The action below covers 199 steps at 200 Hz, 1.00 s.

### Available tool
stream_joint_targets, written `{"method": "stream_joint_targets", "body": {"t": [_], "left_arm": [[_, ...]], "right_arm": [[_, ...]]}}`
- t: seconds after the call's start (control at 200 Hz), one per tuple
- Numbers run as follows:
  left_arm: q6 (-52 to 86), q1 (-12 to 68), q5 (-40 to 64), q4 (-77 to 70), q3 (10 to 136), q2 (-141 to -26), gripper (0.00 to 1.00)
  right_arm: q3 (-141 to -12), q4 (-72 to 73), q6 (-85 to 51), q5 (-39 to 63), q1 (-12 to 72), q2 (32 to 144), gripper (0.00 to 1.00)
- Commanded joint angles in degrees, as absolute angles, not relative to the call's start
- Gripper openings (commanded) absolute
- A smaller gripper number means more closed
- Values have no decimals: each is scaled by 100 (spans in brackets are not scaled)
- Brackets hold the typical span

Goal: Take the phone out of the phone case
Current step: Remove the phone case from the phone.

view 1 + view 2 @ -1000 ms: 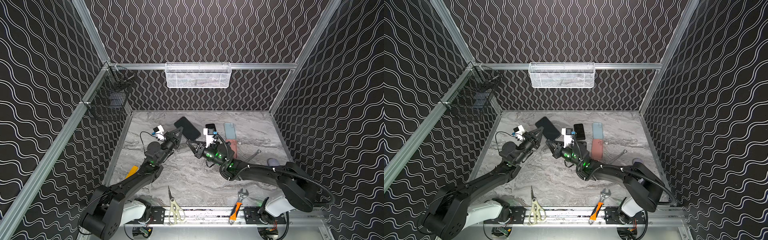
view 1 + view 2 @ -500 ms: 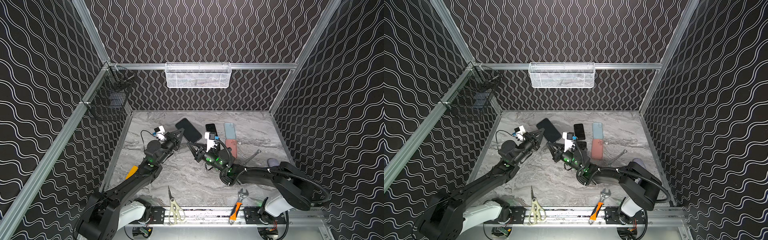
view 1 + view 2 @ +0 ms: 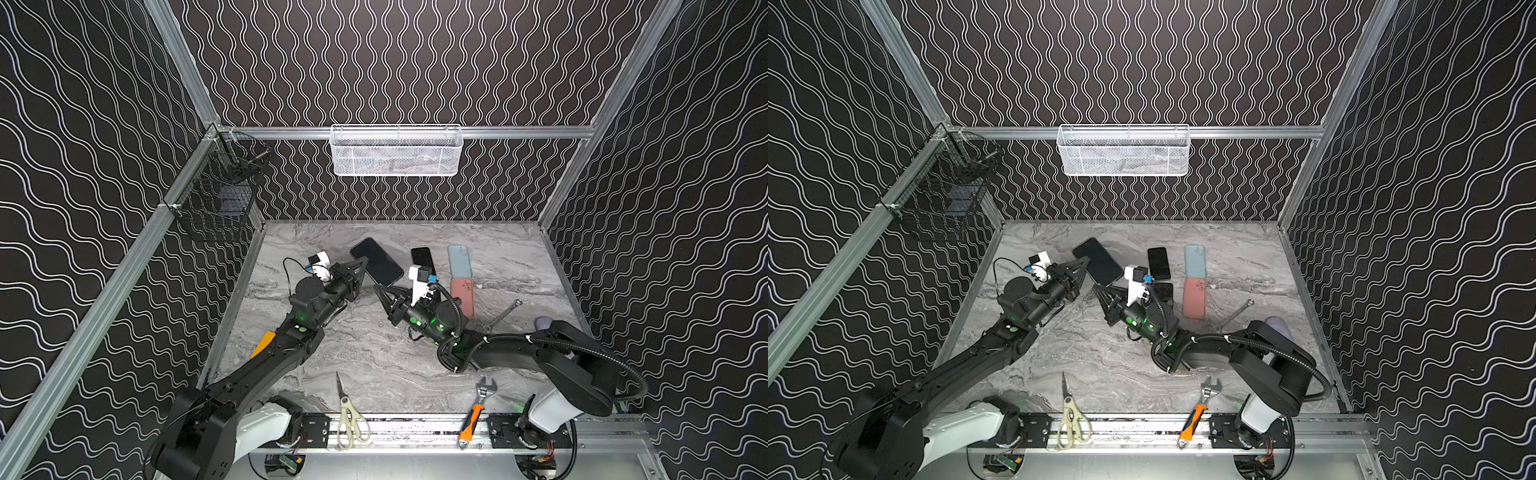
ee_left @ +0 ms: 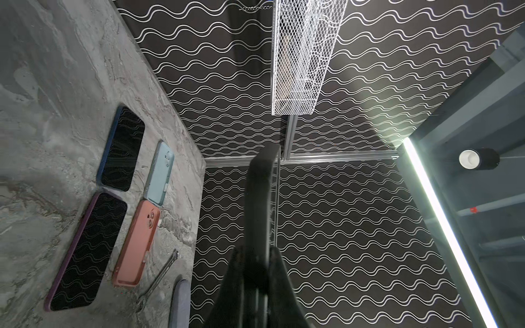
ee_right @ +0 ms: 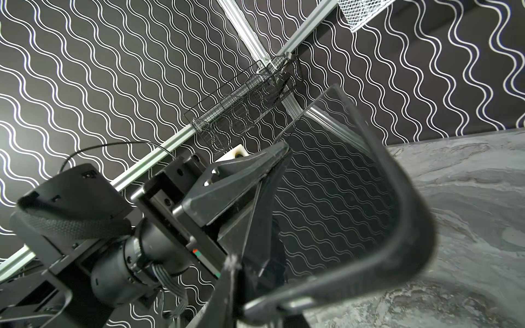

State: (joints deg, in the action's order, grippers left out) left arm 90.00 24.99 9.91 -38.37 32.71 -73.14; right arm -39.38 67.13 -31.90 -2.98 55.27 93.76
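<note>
Top views both show a grey marbled table (image 3: 374, 353) boxed in by black wavy-pattern walls. Left arm (image 3: 266, 365) comes in from near left and right arm (image 3: 519, 353) from near right. They meet mid-table, a bit left of centre.

White mesh basket (image 3: 395, 151) hangs on the far wall rail. Black wire basket (image 3: 216, 199) hangs on the left wall rail.

Phone (image 3: 376, 262) is large and black, screen up. It is raised off the table between the two grippers, left of centre toward the far side. Phone case (image 5: 403, 204) is black; in the right wrist view its rim wraps the screen edge, so the phone is not out yet.

Left gripper (image 3: 363, 262) has its fingers together, clamped on the phone's left edge; the left wrist view shows the phone edge-on between them. Right gripper (image 3: 377, 287) is pinched onto the near rim of the phone case. Its fingers are blurred in the right wrist view, but the rim runs between them.

Lying flat on the table, right of the held phone:
- Salmon case (image 3: 462, 297) sits just near of the pale blue case (image 3: 460, 261).
- Small black phone (image 3: 423, 259) lies just left of the blue one.
- Dark phone in a purple case (image 4: 88, 250) lies near of that, mostly hidden under the right wrist in the top views.

Tools:
- Scissors (image 3: 349, 415) are at the near edge, centre.
- Orange-handled wrench (image 3: 478, 411) is at the near edge, right.
- Thin steel spanner (image 3: 503, 316) is right of the salmon case.
</note>
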Motion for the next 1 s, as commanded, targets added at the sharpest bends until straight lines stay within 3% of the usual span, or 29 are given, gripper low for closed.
{"method": "stream_joint_targets", "body": {"t": [0.0, 0.991], "left_arm": [[9369, 2543, 1273, -5154, 3497, -7231, 0], [9298, 2578, 1349, -5128, 3757, -7313, 0]], "right_arm": [[-3841, 5021, -2621, -1002, 5519, 9518, 18], [-3542, 5325, -2610, -1154, 5537, 9623, 24]]}}
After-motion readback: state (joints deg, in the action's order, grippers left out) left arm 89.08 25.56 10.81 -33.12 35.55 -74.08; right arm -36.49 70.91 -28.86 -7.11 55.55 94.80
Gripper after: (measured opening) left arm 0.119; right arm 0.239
